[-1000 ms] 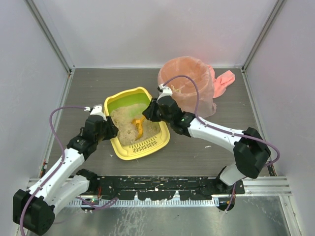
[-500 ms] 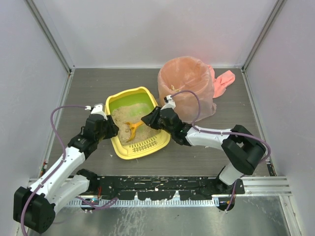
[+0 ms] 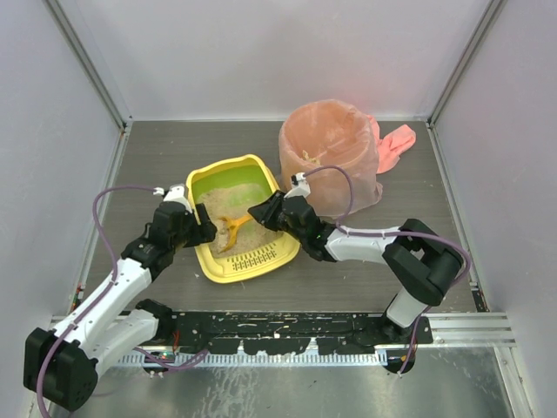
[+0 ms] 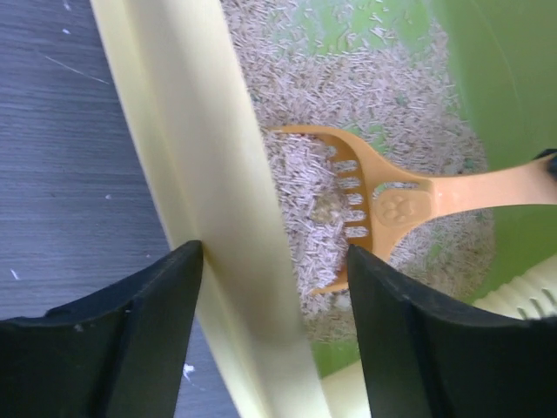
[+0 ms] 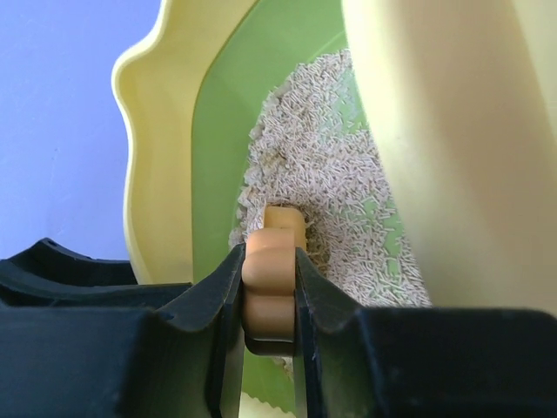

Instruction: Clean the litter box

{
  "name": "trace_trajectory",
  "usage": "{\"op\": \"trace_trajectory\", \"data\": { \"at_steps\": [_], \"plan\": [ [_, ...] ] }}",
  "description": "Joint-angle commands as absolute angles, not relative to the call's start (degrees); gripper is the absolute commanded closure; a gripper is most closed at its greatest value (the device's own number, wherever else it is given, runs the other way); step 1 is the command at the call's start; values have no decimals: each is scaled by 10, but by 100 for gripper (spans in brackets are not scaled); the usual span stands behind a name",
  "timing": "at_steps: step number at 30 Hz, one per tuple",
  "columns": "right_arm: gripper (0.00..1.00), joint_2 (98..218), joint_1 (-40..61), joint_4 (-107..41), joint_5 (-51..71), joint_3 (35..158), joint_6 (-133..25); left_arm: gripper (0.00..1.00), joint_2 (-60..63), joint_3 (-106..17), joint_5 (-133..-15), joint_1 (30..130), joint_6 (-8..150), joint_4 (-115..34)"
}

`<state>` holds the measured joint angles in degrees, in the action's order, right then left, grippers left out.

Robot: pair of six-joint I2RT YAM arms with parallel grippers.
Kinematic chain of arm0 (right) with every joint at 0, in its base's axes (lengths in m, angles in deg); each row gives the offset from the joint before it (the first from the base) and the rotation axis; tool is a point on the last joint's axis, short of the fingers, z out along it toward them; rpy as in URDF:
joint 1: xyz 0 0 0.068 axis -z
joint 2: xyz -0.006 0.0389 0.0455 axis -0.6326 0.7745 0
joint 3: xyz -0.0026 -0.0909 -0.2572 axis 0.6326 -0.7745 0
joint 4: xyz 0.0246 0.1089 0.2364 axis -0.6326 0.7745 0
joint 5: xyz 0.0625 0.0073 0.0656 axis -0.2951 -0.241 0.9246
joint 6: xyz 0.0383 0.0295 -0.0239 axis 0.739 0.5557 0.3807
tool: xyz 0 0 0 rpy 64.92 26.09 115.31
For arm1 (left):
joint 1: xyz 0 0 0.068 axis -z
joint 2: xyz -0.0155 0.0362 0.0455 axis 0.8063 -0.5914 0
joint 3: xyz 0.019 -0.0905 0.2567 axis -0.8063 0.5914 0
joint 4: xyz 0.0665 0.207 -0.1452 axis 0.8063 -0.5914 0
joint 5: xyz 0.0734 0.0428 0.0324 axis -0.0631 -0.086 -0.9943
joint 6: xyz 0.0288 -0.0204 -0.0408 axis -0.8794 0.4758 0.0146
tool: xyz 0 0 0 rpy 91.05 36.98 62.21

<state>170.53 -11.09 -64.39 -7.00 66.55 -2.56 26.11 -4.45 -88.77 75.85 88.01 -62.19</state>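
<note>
The yellow litter box with a green inner wall and beige litter lies at the middle left; its slotted ledge faces the arms. My left gripper straddles the box's left rim and is open, the rim loose between its fingers. My right gripper is shut on the handle of the orange slotted scoop, low over the box's right rim. The scoop head lies in the litter. In the right wrist view the handle sits pinched between the fingers, the box beyond it.
A round bin lined with a pink bag stands right behind the box's far right corner. The bag's loose end trails to its right. White walls close in the table on three sides. Litter grains dot the black strip near the arm bases.
My right gripper has dropped lower. The scoop went from steeply tipped to lying flatter, its head further left in the litter. The left arm and box have not moved.
</note>
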Motion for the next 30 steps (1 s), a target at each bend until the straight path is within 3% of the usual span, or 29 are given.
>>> {"op": "trace_trajectory", "data": {
  "at_steps": [1,4,13,30],
  "plan": [
    [99,1680,-147,-606,-48,644,-3,24,283,-81,-864,767,882,-658],
    [99,1654,-147,-595,-70,636,-1,15,300,-101,-883,767,878,-685],
    [99,1607,-147,-612,-99,607,24,4,338,-136,-911,767,888,-740],
    [99,1568,-138,-722,-190,521,116,0,381,-182,-958,767,885,-816]
  ]
}}
